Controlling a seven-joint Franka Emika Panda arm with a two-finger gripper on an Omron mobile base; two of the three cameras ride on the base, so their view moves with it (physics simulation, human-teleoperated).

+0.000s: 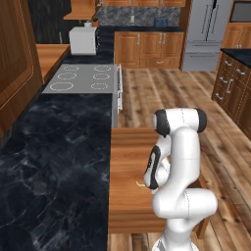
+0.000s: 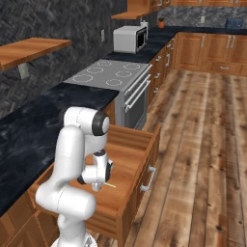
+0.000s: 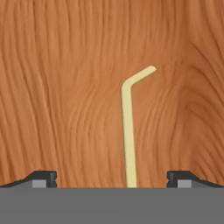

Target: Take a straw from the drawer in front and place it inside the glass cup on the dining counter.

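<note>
The wooden drawer stands pulled out from under the black worktop. On its flat bottom lies the straw, a thin pale yellow stick with a bent tip. My arm reaches down into the drawer. In the hand view my gripper hovers just above the straw, open, with its long shaft running between the two dark fingertips and touching neither. The bent end points away from the hand. The glass cup and the dining counter are out of view.
A black marble worktop runs left of the drawer, then a grey cooktop and a white microwave. The drawer's silver handle juts toward open wood floor. A steel fridge and wooden cabinets stand at the back.
</note>
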